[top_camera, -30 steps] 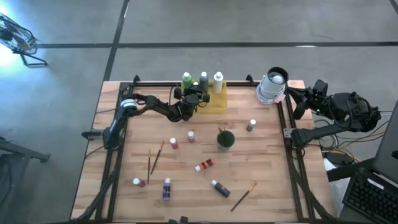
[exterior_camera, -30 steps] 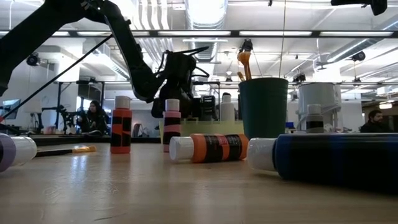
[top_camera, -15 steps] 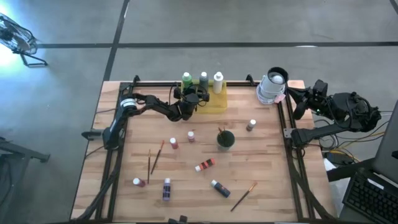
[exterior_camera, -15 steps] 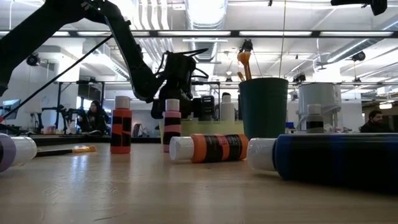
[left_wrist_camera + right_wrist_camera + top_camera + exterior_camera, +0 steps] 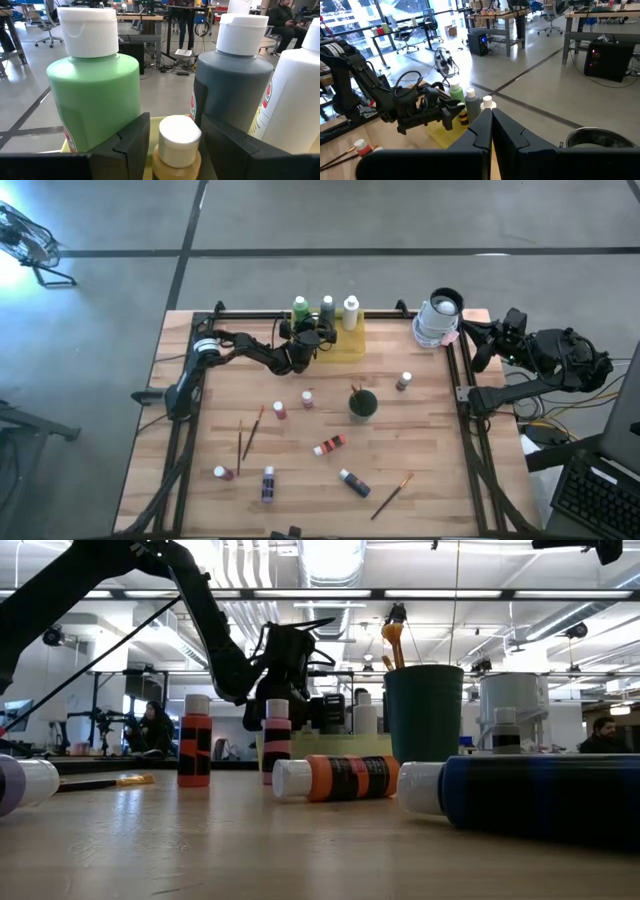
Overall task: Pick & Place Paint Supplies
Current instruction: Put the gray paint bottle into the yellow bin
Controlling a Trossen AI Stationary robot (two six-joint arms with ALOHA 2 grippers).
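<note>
We see the left end effector [image 5: 318, 338] at upper centre of the high view, over the yellow tray [image 5: 345, 343] at the worktop's [image 5: 430, 440] far edge. Its fingers [image 5: 131, 145] stand apart w/ gaps either side of a small brown bottle [image 5: 176, 147] w/ white cap, so released, not gripping. Behind it in the left wrist view: big green bottle [image 5: 95, 85] at left, dark grey bottle [image 5: 232, 80] centre-right, white bottle [image 5: 295, 100] at right edge.

Right end effector [image 5: 491, 122] is clenched, nothing in it, parked off the worktop's upper right beside a white container [image 5: 438, 318].

Rest of supplies sit loose mid-worktop: dark green cup [image 5: 363, 404] w/ brushes in it, red bottle [image 5: 280, 411], orange bottle [image 5: 329, 445] lying flat, blue bottle [image 5: 353, 481] lying flat, purple bottle [image 5: 268, 483], brown bottle [image 5: 403, 381], loose brushes [image 5: 252, 432] at left and one brush [image 5: 392, 495] at lower right.
</note>
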